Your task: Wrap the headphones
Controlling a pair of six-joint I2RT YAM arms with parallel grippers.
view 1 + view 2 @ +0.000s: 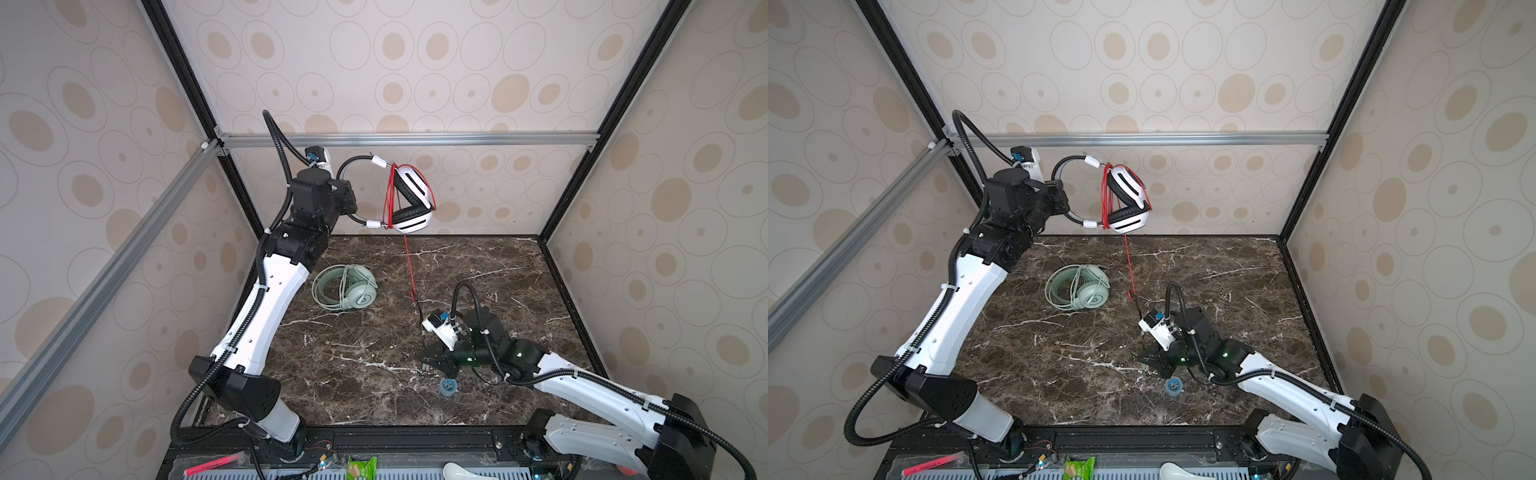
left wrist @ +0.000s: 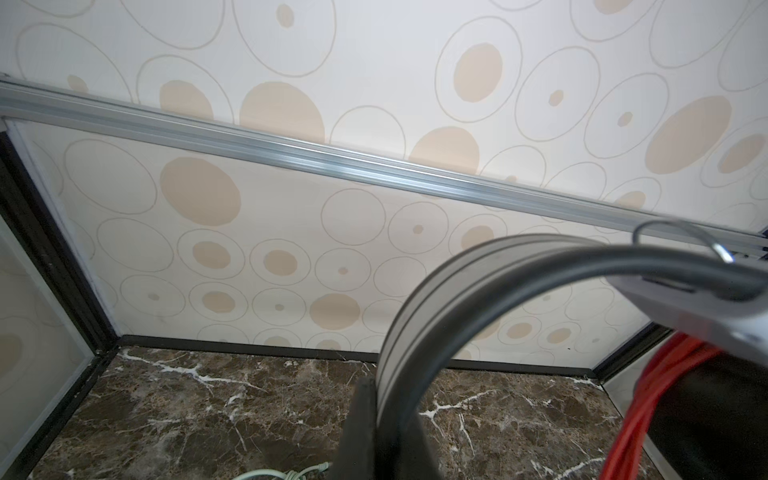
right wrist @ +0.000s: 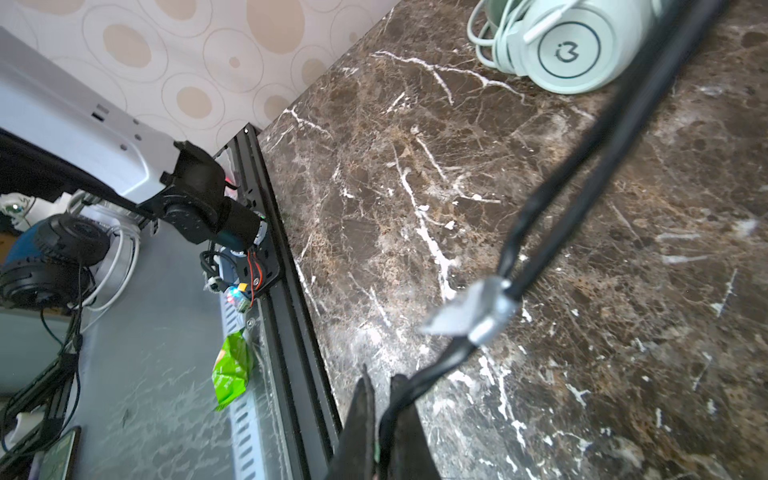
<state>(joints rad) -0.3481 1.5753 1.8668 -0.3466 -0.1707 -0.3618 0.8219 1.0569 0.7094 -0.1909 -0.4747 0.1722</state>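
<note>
The white-and-black headphones (image 1: 411, 199) (image 1: 1127, 199) hang high near the back wall. My left gripper (image 1: 353, 203) (image 1: 1065, 203) (image 2: 382, 386) is shut on their headband (image 2: 457, 270). Their red cord (image 1: 409, 262) (image 1: 1128, 266) (image 2: 648, 407) is wound in loops around the earcups, and one strand runs down to my right gripper (image 1: 428, 359) (image 1: 1148, 359) (image 3: 382, 386). That gripper sits low over the table, shut on the cord's black end (image 3: 540, 216), which carries a grey tape tag (image 3: 473, 311). The mint green headphones (image 1: 349, 289) (image 1: 1081, 289) (image 3: 569, 45) lie on the table at the left with their cord coiled around them.
A small blue round thing (image 1: 448, 387) (image 1: 1173, 386) lies on the marble table (image 1: 374, 332) just in front of my right gripper. An aluminium crossbar (image 1: 407, 139) runs behind the raised headset. A green packet (image 1: 361, 467) (image 3: 230, 370) and a pink marker (image 1: 212, 464) lie beyond the front edge.
</note>
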